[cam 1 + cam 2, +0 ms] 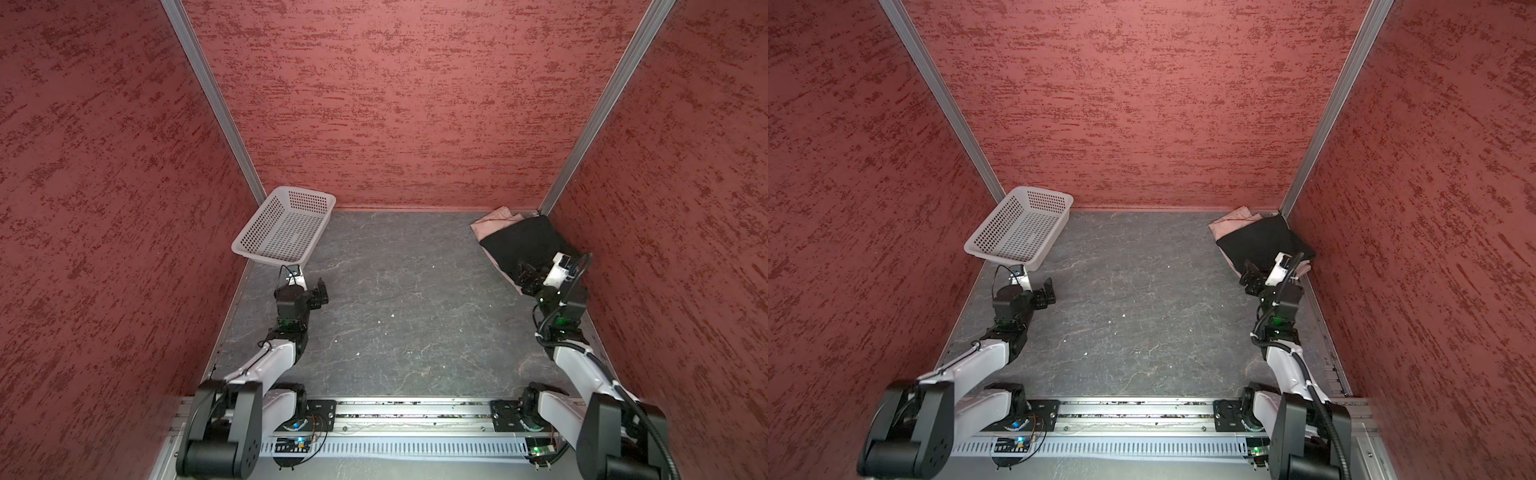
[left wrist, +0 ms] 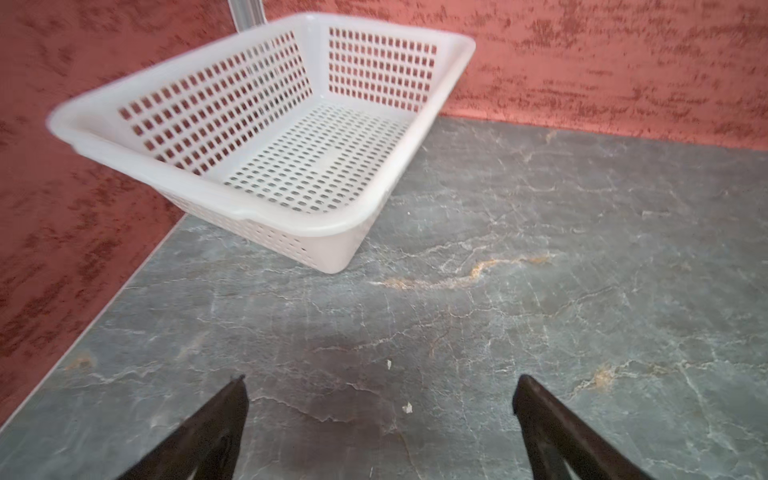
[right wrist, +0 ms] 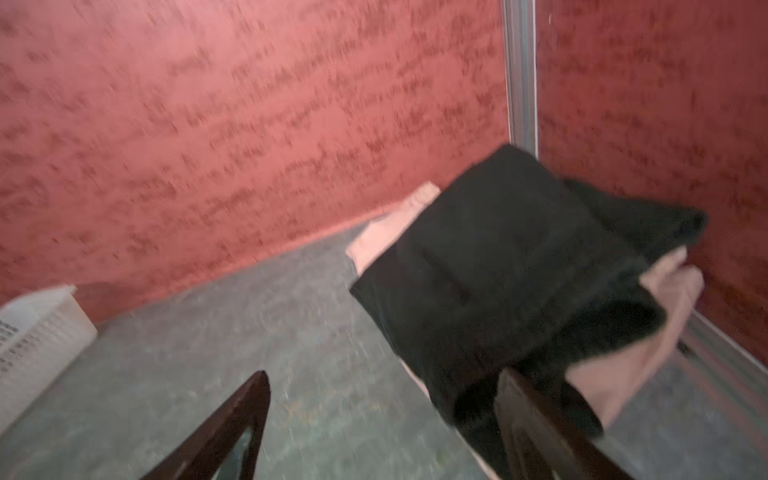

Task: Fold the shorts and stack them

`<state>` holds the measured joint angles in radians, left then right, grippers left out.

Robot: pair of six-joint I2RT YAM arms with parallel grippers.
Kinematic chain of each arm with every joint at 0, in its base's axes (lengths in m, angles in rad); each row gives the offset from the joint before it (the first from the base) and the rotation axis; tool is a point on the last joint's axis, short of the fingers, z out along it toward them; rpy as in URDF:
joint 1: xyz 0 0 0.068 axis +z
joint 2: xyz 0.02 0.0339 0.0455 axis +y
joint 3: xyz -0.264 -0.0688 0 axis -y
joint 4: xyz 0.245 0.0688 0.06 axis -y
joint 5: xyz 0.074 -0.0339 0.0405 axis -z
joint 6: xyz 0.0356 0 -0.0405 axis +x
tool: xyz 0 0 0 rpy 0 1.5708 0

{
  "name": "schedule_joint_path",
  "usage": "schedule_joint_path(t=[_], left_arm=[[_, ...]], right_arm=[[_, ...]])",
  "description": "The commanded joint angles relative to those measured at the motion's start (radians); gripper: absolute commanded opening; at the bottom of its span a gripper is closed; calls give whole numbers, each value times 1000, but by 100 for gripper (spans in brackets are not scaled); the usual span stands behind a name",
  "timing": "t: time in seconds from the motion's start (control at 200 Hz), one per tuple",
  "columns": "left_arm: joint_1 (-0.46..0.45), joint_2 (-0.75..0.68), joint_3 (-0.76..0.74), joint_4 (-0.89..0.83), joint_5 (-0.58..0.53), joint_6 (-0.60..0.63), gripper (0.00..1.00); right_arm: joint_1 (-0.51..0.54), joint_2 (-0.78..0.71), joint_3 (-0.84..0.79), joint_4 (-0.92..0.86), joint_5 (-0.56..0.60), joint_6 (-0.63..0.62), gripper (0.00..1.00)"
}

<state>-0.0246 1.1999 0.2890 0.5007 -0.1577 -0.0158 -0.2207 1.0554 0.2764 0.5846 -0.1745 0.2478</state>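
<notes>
Folded black shorts (image 1: 523,241) (image 1: 1262,243) (image 3: 498,270) lie on top of the pink shorts (image 1: 492,222) (image 1: 1231,222) (image 3: 665,353) in the back right corner of the table. The pink fabric peeks out at the far end and along the near side. My right gripper (image 1: 528,278) (image 1: 1250,276) (image 3: 382,374) hovers open at the stack's near edge. One finger is in front of the black fabric, and the stack's corner reaches partly into the gap. Far off on the left, my left gripper (image 1: 322,291) (image 1: 1046,293) (image 2: 382,378) stands wide open above bare table, holding nothing.
A white perforated basket (image 1: 270,259) (image 1: 998,257) (image 2: 291,224) (image 3: 37,332) sits tilted in the back left corner, just beyond the left gripper, with nothing in it. Red walls close in the table on three sides. Small white crumbs dot the grey marbled tabletop (image 1: 415,316).
</notes>
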Motion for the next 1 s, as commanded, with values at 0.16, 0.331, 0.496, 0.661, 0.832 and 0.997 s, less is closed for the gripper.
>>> schedule_joint_path(t=[0.16,0.331,0.496,0.661,0.832,0.997], left_arm=[[50,306,64,414,237,45,99],[61,329,87,392,259,44,99],[70,334,92,392,265,33,99],[72,332,93,385,265,33,99],[72,333,93,387,267,31,99],[73,333,94,385,268,31,99]], right_arm=[[75,261,-59,466,46,-160,89],[142,517,-72,768,204,-200,99],[157,478,-10,576,162,-231,99],[156,481,-3,568,139,-239,99],[158,483,0,564,137,-240,99],[157,482,1,560,138,-240,99]])
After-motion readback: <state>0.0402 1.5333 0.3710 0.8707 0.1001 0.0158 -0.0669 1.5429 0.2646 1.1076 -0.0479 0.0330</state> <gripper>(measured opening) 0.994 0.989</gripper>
